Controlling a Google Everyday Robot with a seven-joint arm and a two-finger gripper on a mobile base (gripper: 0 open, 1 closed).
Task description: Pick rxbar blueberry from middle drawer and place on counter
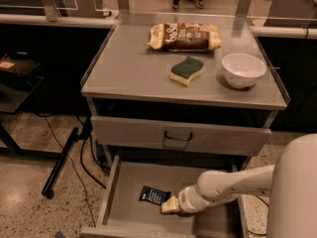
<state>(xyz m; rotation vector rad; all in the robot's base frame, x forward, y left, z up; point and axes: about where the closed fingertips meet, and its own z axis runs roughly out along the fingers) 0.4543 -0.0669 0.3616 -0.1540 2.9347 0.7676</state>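
Note:
The rxbar blueberry (pixel 154 195), a small dark wrapper with white lettering, lies flat on the floor of the open middle drawer (pixel 130 177), left of its centre. My gripper (pixel 170 206) reaches into the drawer from the right on its white arm. Its tan tip is low over the drawer floor, right beside the bar's right end. I cannot tell whether it touches the bar. The grey counter (pixel 129 68) is above the drawers.
On the counter are a brown-and-cream snack bag (pixel 184 37), a green and yellow sponge (pixel 186 70) and a white bowl (pixel 243 69). A closed drawer front with a dark handle (pixel 178 136) hangs above the open drawer. Cables and a black pole (pixel 62 160) lie on the floor to the left.

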